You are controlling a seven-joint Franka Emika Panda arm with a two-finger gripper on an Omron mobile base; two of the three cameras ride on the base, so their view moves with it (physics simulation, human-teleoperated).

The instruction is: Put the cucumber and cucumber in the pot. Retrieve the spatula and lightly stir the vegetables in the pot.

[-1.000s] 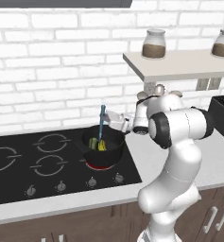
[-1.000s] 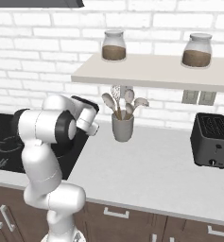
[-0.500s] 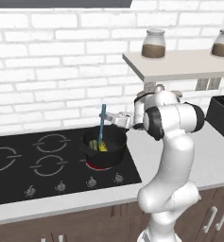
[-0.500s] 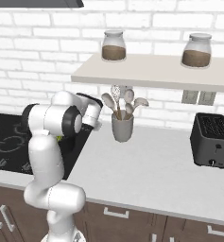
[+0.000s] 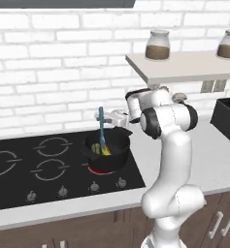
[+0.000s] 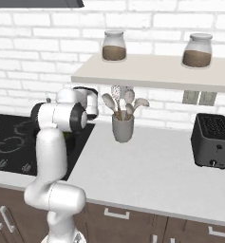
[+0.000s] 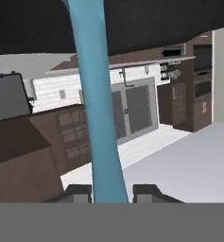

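Now the gripper [image 5: 106, 116] pinches the spatula [image 5: 102, 130] upright, its head down among the vegetables [image 5: 105, 150] in the pot [image 5: 106, 151]; stirring underway, small gentle sweeps next.

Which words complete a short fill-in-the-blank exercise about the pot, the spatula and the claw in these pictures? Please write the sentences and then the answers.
1. The claw is shut on the handle of the light-blue ____.
2. The spatula stands nearly upright with its lower end inside the black ____.
3. The pot sits on the stove burner that glows ____.
4. The yellow-green vegetable piece lies ____ the pot.

Missing words: spatula; pot; red; inside
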